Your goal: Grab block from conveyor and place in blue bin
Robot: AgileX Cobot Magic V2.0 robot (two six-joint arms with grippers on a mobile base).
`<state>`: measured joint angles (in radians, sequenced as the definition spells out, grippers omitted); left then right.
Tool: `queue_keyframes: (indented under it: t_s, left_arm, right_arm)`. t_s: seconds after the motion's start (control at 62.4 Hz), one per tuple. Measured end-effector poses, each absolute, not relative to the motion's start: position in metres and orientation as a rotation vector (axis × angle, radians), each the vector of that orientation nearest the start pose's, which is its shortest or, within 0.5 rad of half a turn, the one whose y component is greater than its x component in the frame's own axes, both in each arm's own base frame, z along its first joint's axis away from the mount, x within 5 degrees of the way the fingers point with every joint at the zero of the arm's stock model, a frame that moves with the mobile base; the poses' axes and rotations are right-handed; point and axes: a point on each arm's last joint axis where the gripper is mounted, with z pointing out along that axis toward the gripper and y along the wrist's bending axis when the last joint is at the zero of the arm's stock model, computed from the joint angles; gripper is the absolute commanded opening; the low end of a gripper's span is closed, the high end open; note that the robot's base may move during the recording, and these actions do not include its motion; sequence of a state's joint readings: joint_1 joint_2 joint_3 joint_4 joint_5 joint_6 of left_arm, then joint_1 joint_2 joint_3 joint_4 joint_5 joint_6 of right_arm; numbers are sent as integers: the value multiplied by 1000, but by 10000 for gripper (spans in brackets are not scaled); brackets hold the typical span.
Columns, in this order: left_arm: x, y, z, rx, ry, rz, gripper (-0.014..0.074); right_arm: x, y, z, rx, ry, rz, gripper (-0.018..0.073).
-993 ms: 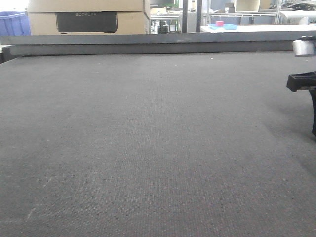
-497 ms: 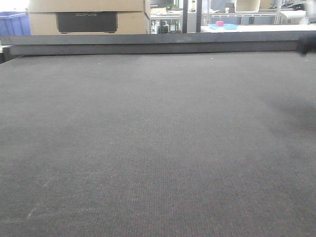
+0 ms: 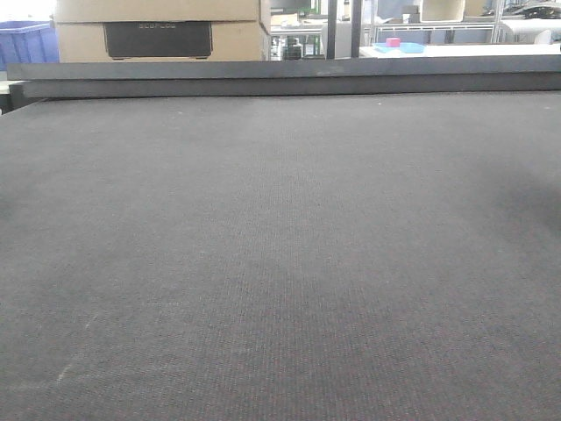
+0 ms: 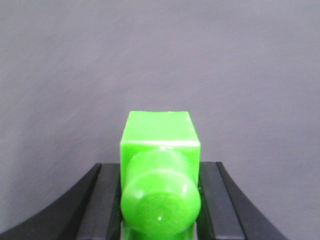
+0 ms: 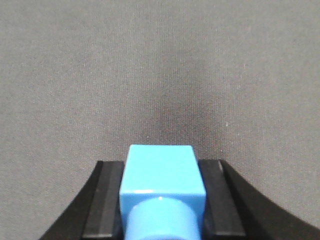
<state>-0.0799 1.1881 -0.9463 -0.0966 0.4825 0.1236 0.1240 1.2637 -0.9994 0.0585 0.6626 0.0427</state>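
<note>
The green block [image 4: 159, 131] is clamped by its flat sides in the left gripper [image 4: 160, 172], the blue block [image 5: 161, 167] likewise in the right gripper [image 5: 161, 192], both over the conveyor [image 3: 280, 263]. They look light, hard and glossy, so slippery. A blue bin [image 3: 26, 42] stands past the far left corner.

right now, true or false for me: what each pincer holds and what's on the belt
1. The left pincer grips a green block: true.
2. The right pincer grips a red block: false, it grips a blue block.
3. In the front view a block lies on the belt: false, none shows there.
4. A box stands beyond the belt: true.
</note>
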Motion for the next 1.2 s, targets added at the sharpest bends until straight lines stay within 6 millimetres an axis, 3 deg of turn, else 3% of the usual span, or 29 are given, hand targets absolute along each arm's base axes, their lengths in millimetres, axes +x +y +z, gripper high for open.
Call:
queue_keyframes:
  t_s: [0.128, 0.336, 0.561, 0.897, 1.201]
  left_arm:
    - [231, -36, 335, 215, 2114, -104, -111]
    - [178, -30, 350, 206, 1955, -113, -111]
    - [131, -19, 328, 177, 1852, -84, -111]
    - [100, -13, 356, 145, 1524, -53, -111]
    - [97, -13, 359, 89, 1499, -123, -111]
  right_arm:
    - [237, 32, 305, -67, 2337, 133, -167]
    - [191, 24, 310, -92, 2149, 104, -167]
    - [162, 20, 327, -87, 1918, 109, -167]
    - [140, 17, 361, -77, 1608, 118, -167]
    - [116, 14, 373, -73, 1519, 121, -167]
